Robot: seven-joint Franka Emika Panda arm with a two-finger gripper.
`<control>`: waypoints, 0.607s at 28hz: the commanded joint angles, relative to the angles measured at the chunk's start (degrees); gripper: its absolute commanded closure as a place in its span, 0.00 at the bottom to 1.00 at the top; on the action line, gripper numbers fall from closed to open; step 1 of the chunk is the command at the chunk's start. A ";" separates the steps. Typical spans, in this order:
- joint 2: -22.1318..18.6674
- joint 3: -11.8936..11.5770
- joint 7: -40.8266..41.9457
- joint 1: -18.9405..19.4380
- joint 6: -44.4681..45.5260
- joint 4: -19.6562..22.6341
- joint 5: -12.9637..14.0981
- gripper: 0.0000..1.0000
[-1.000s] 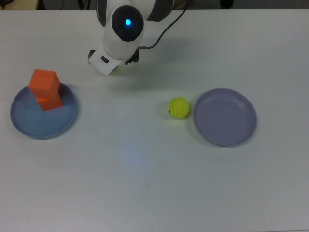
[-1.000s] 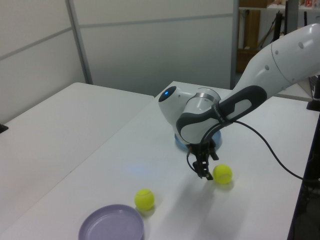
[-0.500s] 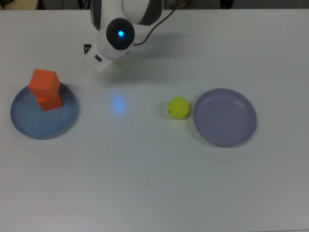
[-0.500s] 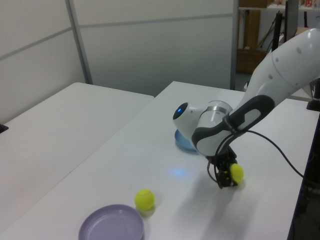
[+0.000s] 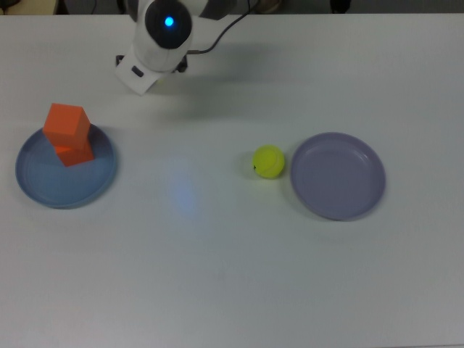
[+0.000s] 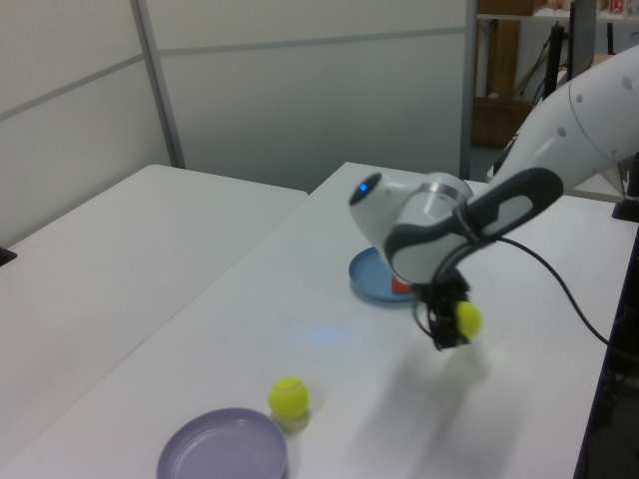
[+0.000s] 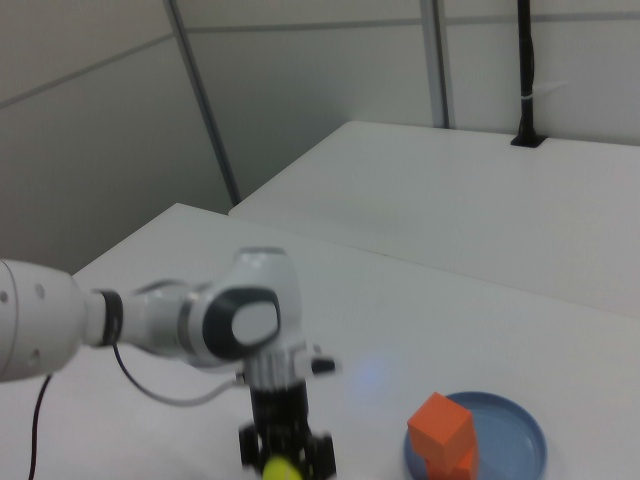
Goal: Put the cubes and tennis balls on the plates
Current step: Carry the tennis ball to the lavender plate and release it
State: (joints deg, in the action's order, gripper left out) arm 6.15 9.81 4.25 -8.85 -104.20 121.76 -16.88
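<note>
Beyond the blue plate with both cubes, carried one ball aloft, pinched in the tool; next, needed moving to the grey plate.

A white table fills the foreground. Just beyond it stands a second white table, a narrow gap between them. Behind both run pale grey partition walls with metal posts. In the left view, wooden shelving shows behind the partition's right end.
</note>
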 commanded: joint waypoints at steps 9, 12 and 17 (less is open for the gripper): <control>11.60 0.65 -10.82 17.00 -10.27 -26.49 9.95 0.92; 14.15 0.65 -13.04 19.91 -16.81 -26.31 9.77 0.92; 19.16 0.65 -16.19 25.00 -28.57 -26.48 7.92 0.91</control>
State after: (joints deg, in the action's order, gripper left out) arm 21.02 10.94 -9.18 12.96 -126.27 97.62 -7.33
